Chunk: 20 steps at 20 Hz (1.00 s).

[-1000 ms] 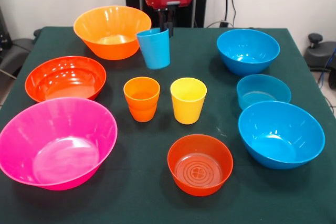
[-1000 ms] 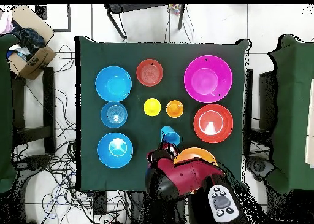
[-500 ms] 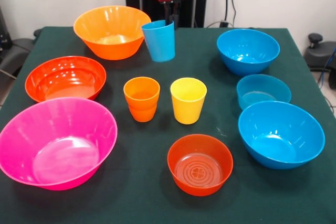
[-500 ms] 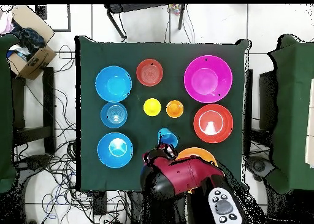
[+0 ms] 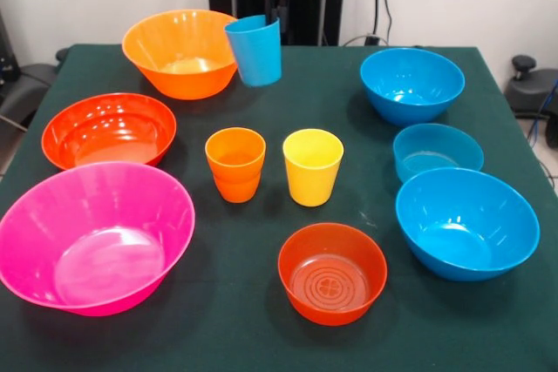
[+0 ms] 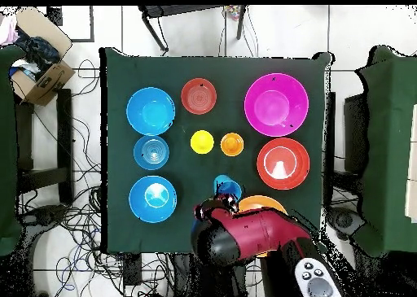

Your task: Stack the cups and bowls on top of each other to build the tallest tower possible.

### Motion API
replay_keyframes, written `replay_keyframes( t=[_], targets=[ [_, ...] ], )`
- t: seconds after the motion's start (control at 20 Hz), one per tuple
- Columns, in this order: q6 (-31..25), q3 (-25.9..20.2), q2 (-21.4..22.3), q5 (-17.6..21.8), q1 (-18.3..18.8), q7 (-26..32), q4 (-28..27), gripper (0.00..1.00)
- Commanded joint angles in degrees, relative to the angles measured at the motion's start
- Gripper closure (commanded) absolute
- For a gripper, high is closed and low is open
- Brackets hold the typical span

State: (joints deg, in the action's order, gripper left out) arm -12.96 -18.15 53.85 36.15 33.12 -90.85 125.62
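Dark green worktop [image 5: 349, 172] with bowls spread along its side edges. At the far edge, the claw [image 5: 277, 8] is clamped on the blue cup's [image 5: 255, 50] rim, holding it raised and tilted beside the big orange bowl [image 5: 183, 51], presumably the tower's base.

Front camera faces robot across table [image 5: 261, 320]; overhead looks straight down.

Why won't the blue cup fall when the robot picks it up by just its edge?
The blue cup looks like thin plastic, so it is probably very light and a pinch at the rim seems enough. The tool holds it only at one side, and it hangs slightly tilted, so it may swing. Its glossy wall looks slippery; a jolt might loosen it.
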Motion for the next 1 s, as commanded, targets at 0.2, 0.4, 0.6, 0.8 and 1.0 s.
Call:
replay_keyframes(
  t=[0.2,0.4,0.6,0.8,1.0],
  targets=[
    [-14.7,-14.4,6.0,-3.7,8.3,12.3,6.1,1.00],
    [-17.2,-18.6,8.8,-6.0,12.5,13.5,7.6,1.00],
    [-18.4,-21.4,9.0,-5.8,14.7,12.9,7.8,1.00],
    [-19.2,-22.9,8.9,-3.6,15.9,12.5,7.6,1.00],
    [-20.4,-21.2,6.4,2.0,15.4,10.9,6.9,1.00]
  ],
)
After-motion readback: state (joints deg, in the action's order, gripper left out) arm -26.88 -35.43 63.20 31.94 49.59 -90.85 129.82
